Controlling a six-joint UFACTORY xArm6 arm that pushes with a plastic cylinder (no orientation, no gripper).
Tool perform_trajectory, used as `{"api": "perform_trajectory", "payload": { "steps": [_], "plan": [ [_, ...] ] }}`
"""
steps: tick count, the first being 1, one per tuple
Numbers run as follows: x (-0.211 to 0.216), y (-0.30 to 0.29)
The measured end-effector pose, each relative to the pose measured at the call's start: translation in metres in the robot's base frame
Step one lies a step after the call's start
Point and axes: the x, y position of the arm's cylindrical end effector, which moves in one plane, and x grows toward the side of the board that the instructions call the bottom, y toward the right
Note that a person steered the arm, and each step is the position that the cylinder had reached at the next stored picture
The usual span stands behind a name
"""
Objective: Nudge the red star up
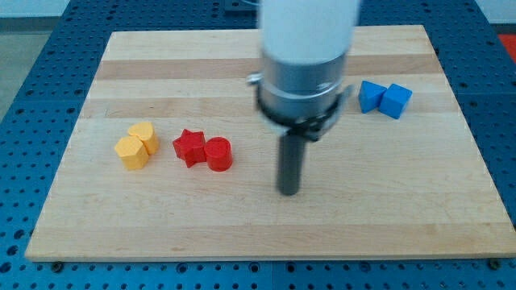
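The red star (189, 147) lies on the wooden board (266, 217) at the view's left of centre. A red cylinder (218, 154) touches its right side. My tip (289, 192) is down on the board to the right of both and slightly lower in the view, apart from the cylinder by a clear gap. The arm's white and dark body (302, 72) rises above the rod and hides part of the board's top middle.
Two yellow blocks (136, 146) sit together left of the red star, one rounded, one hexagon-like. Two blue blocks (384, 97) sit together near the board's upper right. A blue perforated table surrounds the board.
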Motion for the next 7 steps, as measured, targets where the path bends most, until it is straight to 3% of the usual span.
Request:
{"api": "perform_trajectory", "payload": {
  "steps": [2,7],
  "plan": [
    [0.006,-0.121],
    [-0.043,-0.141]
  ]
}}
